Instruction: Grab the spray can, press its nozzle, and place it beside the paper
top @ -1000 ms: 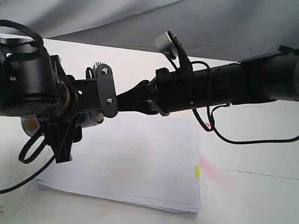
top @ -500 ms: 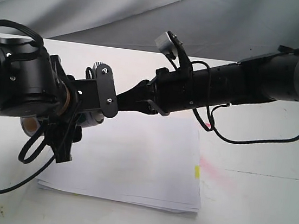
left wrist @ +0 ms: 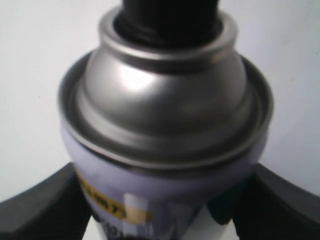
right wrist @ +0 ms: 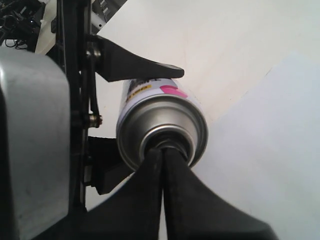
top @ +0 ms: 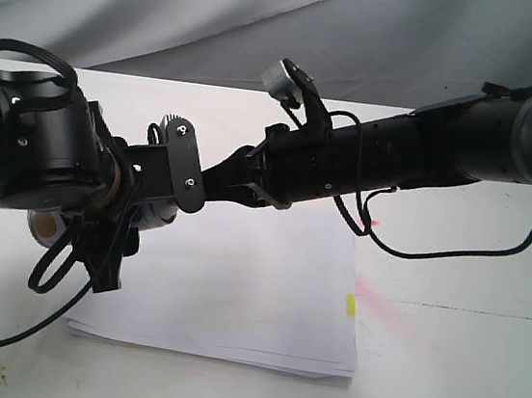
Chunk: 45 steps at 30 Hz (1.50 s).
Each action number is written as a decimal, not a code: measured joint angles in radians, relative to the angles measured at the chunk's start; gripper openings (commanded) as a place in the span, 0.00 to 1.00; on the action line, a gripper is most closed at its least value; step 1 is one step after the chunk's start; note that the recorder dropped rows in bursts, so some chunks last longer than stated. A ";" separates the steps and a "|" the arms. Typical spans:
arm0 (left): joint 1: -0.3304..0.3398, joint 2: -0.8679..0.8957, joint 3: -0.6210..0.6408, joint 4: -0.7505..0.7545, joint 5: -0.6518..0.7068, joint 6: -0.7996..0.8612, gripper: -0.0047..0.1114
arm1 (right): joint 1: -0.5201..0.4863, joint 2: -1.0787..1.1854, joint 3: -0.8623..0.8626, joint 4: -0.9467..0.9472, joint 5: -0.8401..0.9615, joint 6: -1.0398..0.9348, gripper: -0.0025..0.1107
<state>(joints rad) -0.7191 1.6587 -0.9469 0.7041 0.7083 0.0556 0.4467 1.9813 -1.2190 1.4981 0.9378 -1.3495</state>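
Movement since the earlier exterior frames is slight: the spray can (left wrist: 165, 115) and both arms have been carried a little to the left and slightly down. The press on the nozzle (left wrist: 170, 15) is judged to be under way, with the setting down not yet done. The can is seen as a silver dome over a pale label with yellow and pink marks. It is held left of centre, over the upper left corner of the paper (top: 245, 294) on the worktop (top: 458, 378). It is clamped by the left hand (left wrist: 162, 210). The right hand (right wrist: 162, 155) is closed, with its tips laid together against the nozzle.
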 measured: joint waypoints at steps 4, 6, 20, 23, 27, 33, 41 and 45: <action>0.000 0.000 0.000 0.000 0.000 0.000 0.04 | 0.000 0.000 0.000 0.000 -0.002 0.000 0.02; 0.000 0.000 0.000 0.000 0.000 0.000 0.04 | 0.000 0.000 0.000 0.000 -0.002 0.000 0.02; 0.000 0.000 0.000 0.019 -0.003 -0.010 0.04 | -0.008 0.000 0.000 0.006 0.004 0.000 0.02; -0.002 0.000 0.000 0.019 -0.038 -0.016 0.04 | -0.042 0.000 0.000 -0.006 0.063 0.000 0.02; -0.002 0.000 0.000 0.019 -0.064 -0.023 0.04 | -0.104 -0.002 0.000 -0.051 0.121 0.000 0.02; -0.002 0.000 0.000 0.019 -0.064 -0.041 0.04 | -0.158 -0.027 0.000 -0.100 0.128 0.000 0.02; -0.002 0.000 0.000 0.019 -0.068 -0.043 0.04 | -0.157 -0.034 0.000 -0.100 0.135 0.000 0.02; -0.002 0.000 0.000 0.021 -0.068 -0.043 0.04 | -0.157 -0.034 0.000 -0.100 0.135 0.000 0.02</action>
<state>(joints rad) -0.7209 1.6587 -0.9469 0.7255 0.6398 0.0124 0.2896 1.9471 -1.2190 1.3978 1.0728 -1.3495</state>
